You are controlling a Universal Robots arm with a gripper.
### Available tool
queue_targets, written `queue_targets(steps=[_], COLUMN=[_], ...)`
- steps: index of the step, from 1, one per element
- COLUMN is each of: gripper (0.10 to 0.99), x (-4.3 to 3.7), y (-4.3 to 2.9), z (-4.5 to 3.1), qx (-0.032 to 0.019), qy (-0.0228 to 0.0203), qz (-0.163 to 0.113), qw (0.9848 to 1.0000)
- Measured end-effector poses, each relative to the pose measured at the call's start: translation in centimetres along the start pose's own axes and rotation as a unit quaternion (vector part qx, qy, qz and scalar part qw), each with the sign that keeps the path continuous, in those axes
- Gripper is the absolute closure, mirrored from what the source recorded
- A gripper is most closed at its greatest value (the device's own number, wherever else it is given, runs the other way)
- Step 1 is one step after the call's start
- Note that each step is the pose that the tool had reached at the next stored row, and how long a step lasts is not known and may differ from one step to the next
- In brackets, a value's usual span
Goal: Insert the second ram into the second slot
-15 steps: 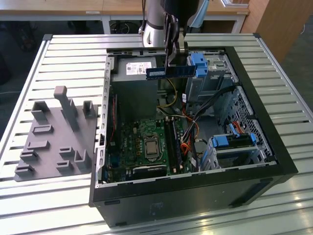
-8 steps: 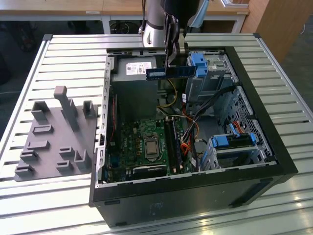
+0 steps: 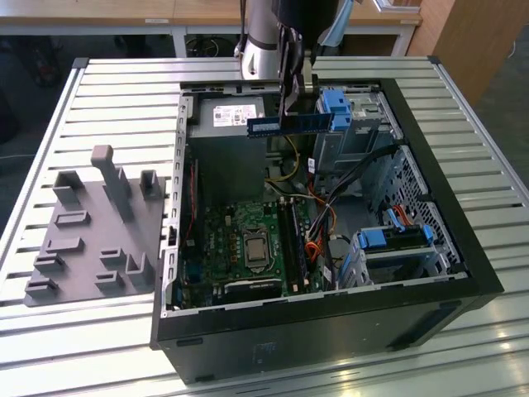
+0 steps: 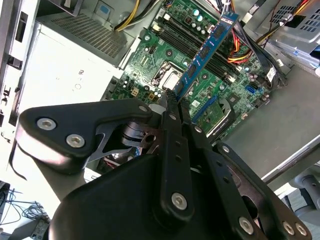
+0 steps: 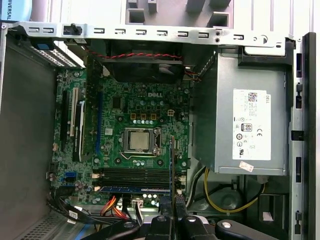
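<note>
Ram (image 3: 314, 121), thin flat blue board, jaws clamped

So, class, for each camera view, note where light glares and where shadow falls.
Exterior view: glare streaks the table slats, and the motherboard lies in shade. Second wrist view: the power supply is washed out pale, while the hand gripping the second ram looks near black. First wrist view: light is fairly even.

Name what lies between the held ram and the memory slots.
Bare air: in the second wrist view the second ram, in the claw, hangs above the memory slots.
</note>
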State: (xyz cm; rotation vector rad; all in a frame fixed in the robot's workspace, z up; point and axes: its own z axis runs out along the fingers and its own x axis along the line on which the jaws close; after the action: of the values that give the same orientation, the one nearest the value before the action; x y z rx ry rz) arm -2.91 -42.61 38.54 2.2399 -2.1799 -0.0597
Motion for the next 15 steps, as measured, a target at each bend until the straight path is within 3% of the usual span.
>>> queue_targets(steps=[15], gripper=[0.949], x=[0.62], y=[0.02], z=[-0.01], qx=[0.0], qy=[0.0001], qz=[0.0], qw=[1.0])
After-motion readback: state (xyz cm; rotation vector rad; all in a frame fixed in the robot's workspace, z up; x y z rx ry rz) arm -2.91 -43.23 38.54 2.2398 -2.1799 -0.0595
